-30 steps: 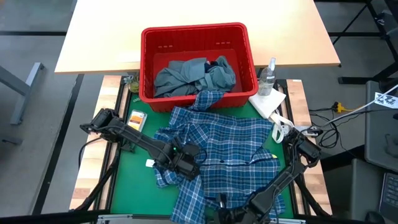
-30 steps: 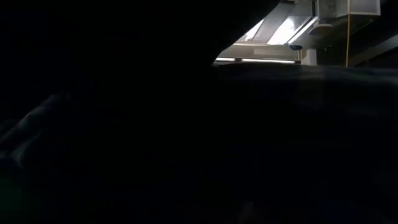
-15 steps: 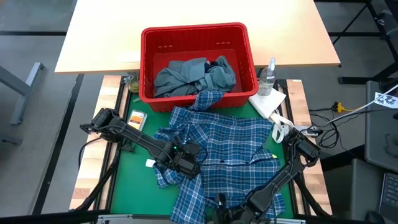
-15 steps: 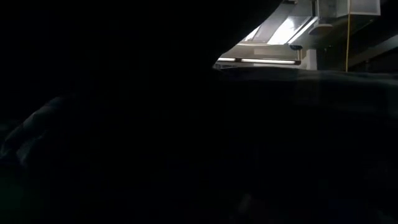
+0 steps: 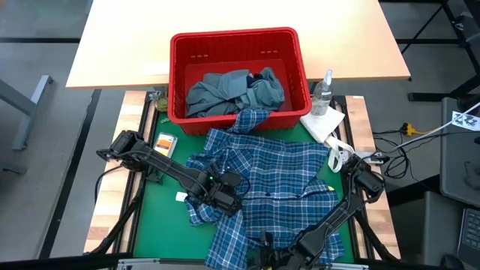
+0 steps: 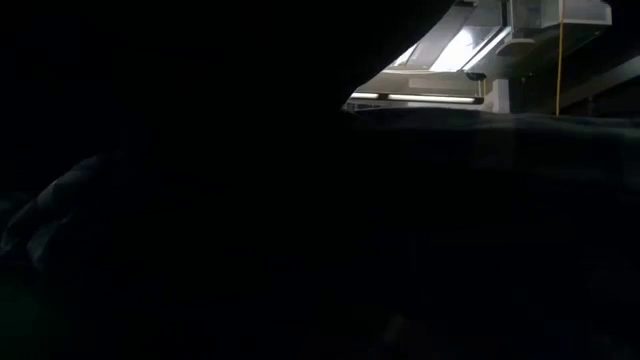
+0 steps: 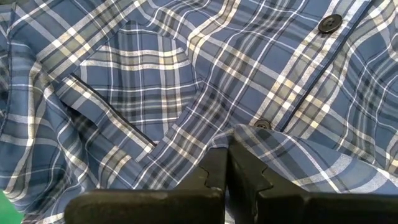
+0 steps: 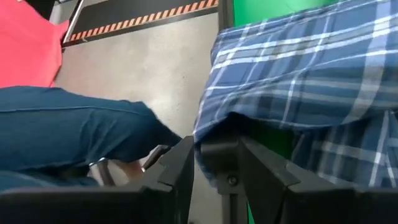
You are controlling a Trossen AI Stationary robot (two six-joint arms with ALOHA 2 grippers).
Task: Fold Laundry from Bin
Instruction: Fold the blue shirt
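The blue-white plaid shirt (image 5: 277,172) lies spread and rumpled on the green mat, one end draped over the near rim of the red bin (image 5: 236,36). A grey-blue garment (image 5: 217,94) and a dark navy one (image 5: 266,75) lie inside the bin. My left gripper (image 5: 227,196) is shut on the shirt's left part (image 7: 227,163). At the table's near edge my right gripper (image 8: 216,149) stands open under the shirt's near edge. Cloth darkens the low view. My left gripper pinches a raised fold of the plaid shirt (image 7: 252,140) between its two fingers, beside the button strip. The fingers slant down onto it from the table's left. The rest of the shirt lies slack on the mat around the hold. My right gripper's fingers (image 8: 264,177) stand apart, and the shirt's near edge (image 8: 261,118) drapes over their tips, which it hides. Nothing is pinched between them. The cloth hangs slack over the table's near edge.
A clear spray bottle (image 5: 324,91) and a white paper towel (image 5: 324,124) sit right of the bin. A small card (image 5: 165,144) lies on the mat's left. Beyond the near edge a person's leg in jeans (image 8: 68,130) shows.
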